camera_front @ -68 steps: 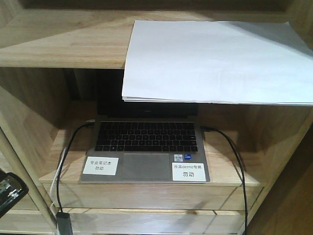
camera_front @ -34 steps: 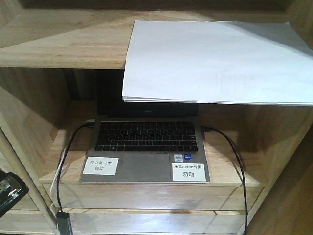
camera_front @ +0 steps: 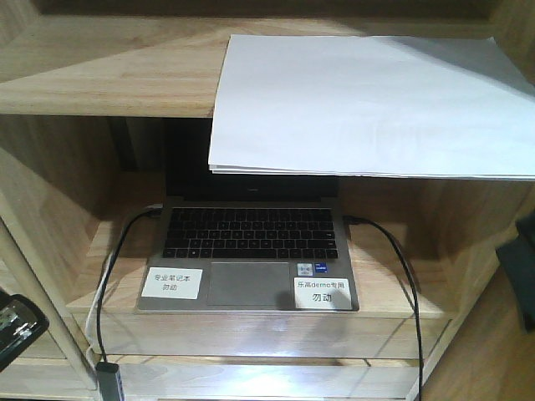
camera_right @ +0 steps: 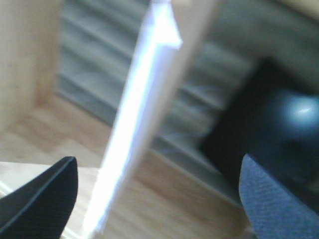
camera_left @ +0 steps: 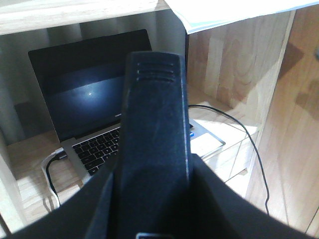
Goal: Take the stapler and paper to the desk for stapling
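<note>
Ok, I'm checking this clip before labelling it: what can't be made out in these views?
Stapler: in no view for certain; the black shape filling the left wrist view cannot be identified.
Laptop screen: front view, partly hidden behind the overhanging paper.
Paper's sheet count: right wrist view, blurred.
Dark object: front view, cut by the right edge.

Open grey laptop (camera_front: 251, 242) in light-wood shelf unit (camera_front: 50, 192) compartment.
Black cables (camera_front: 410, 280) plugged at both sides; white labels (camera_front: 171, 283) on palm rest.
</note>
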Robot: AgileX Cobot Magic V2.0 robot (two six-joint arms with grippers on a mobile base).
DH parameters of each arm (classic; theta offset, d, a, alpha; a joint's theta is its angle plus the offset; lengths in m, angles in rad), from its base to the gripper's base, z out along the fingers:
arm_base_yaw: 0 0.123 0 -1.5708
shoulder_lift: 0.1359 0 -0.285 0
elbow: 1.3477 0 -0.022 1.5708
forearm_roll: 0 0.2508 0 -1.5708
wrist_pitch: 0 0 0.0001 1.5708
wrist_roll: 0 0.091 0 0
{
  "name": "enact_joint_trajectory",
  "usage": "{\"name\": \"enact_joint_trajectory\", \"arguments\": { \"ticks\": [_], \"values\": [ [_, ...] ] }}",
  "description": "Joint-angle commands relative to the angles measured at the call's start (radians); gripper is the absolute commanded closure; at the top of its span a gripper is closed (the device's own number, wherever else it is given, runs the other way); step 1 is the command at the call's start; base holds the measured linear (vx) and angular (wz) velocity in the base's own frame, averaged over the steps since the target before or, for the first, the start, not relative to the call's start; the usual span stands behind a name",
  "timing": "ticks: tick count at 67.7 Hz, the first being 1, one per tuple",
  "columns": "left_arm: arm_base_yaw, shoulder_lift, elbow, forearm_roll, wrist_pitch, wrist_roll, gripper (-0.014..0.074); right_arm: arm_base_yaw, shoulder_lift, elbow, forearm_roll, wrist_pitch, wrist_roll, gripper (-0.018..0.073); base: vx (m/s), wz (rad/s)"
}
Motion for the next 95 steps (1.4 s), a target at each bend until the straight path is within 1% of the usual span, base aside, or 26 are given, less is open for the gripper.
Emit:
{"name": "enact_joint_trajectory", "arguments": {
  "ticks": [1, 5, 13, 26, 41, 46, 53, 58, 60, 61, 67, 69, 70, 78, 83, 87, 95],
  "values": [
    [-0.004, 0.013, -0.029, -0.031, -0.123, -0.006, 0.0603, 0.001, 0.083, -0.084, -0.005, -0.131, 0.002, -0.0043, 0.0, 0.0],
    [-0.004, 0.013, -0.029, -0.031, -0.123, -0.006, 0.0603, 0.001, 0.128, -0.129, -0.007, -0.166, 0.002, -0.0033, 0.0, 0.0],
    [-0.004, 0.013, -0.029, -0.031, -0.123, -0.006, 0.0603, 0.001, 0.206, -0.197, 0.0, -0.177, 0.014, -0.0031, 0.0, 0.0],
    [-0.004, 0.013, -0.029, -0.031, -0.123, -0.006, 0.0603, 0.003, 0.327, -0.252, 0.017, -0.218, 0.091, -0.0031, 0.0, 0.0],
    [-0.004, 0.013, -0.029, -0.031, -0.123, -0.006, 0.0603, 0.072, 0.44, -0.305, 0.046, -0.251, 0.088, -0.003, 0.0, 0.0],
    [-0.004, 0.013, -0.029, -0.031, -0.123, -0.006, 0.0603, 0.093, 0.468, -0.325, 0.056, -0.273, 0.084, -0.0016, 0.0, 0.0],
    [-0.004, 0.013, -0.029, -0.031, -0.123, -0.006, 0.0603, 0.112, 0.483, -0.343, 0.062, -0.285, 0.084, 0.0055, 0.0, 0.0],
    [-0.004, 0.013, -0.029, -0.031, -0.123, -0.006, 0.0603, 0.112, 0.483, -0.341, 0.07, -0.287, 0.095, 0.0166, 0.0, 0.0],
    [-0.004, 0.013, -0.029, -0.031, -0.123, -0.006, 0.0603, 0.112, 0.483, -0.341, 0.072, -0.287, 0.101, 0.0221, 0.0, 0.0],
    [-0.004, 0.013, -0.029, -0.031, -0.123, -0.006, 0.0603, 0.112, 0.483, -0.341, 0.073, -0.287, 0.104, 0.0265, 0.0, 0.0],
    [-0.004, 0.013, -0.029, -0.031, -0.123, -0.006, 0.0603, 0.111, 0.483, -0.339, 0.075, -0.289, 0.146, 0.046, 0.0, 0.0],
    [-0.004, 0.013, -0.029, -0.031, -0.123, -0.006, 0.0603, 0.111, 0.483, -0.339, 0.074, -0.289, 0.162, 0.0559, 0.0, 0.0],
    [-0.004, 0.013, -0.029, -0.031, -0.123, -0.006, 0.0603, 0.111, 0.482, -0.339, 0.072, -0.292, 0.167, 0.0576, 0.0, 0.0],
    [-0.004, 0.013, -0.029, -0.031, -0.123, -0.006, 0.0603, 0.111, 0.451, -0.337, 0.047, -0.297, 0.152, 0.0571, 0.0, 0.0],
    [-0.004, 0.013, -0.029, -0.031, -0.123, -0.006, 0.0603, 0.111, 0.414, -0.318, 0.049, -0.302, 0.135, 0.0568, 0.0, 0.0],
    [-0.004, 0.013, -0.029, -0.031, -0.123, -0.006, 0.0603, 0.111, 0.372, -0.288, 0.057, -0.303, 0.114, 0.0567, 0.0, 0.0],
    [-0.004, 0.013, -0.029, -0.031, -0.123, -0.006, 0.0603, 0.11, 0.273, -0.221, 0.103, -0.302, 0.049, 0.0564, 0.0, 0.0]
  ]
}}
